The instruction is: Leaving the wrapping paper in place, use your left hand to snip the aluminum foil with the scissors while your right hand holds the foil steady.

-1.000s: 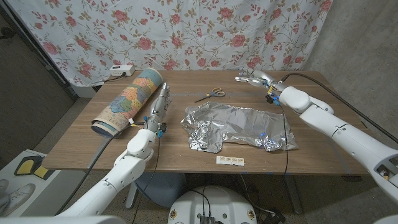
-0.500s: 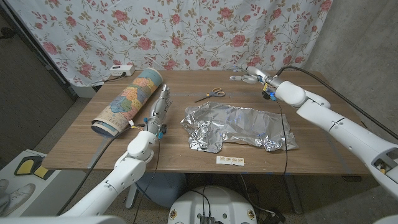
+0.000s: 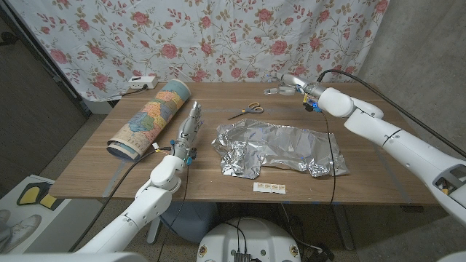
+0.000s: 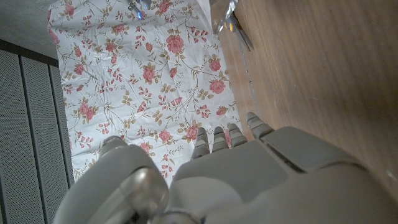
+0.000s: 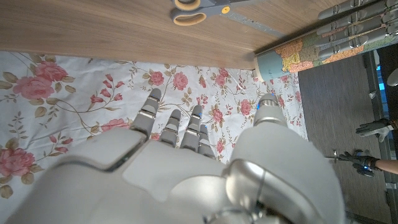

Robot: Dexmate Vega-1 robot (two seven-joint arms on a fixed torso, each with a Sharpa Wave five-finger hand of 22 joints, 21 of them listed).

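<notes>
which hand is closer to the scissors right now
Right. The right hand hovers just beyond the scissors near the table's far edge; the left hand is farther, between the wrapping paper roll and foil.

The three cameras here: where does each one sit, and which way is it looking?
Head view: fixed on the robot's head, looking down at the wooden table; both arms show, left hand and right hand.
Left wrist view: sits on the left wrist, looking along the left hand toward the floral curtain.
Right wrist view: sits on the right wrist, looking past the right hand at the scissors.
Shared: scissors appear in head and right wrist views.
</notes>
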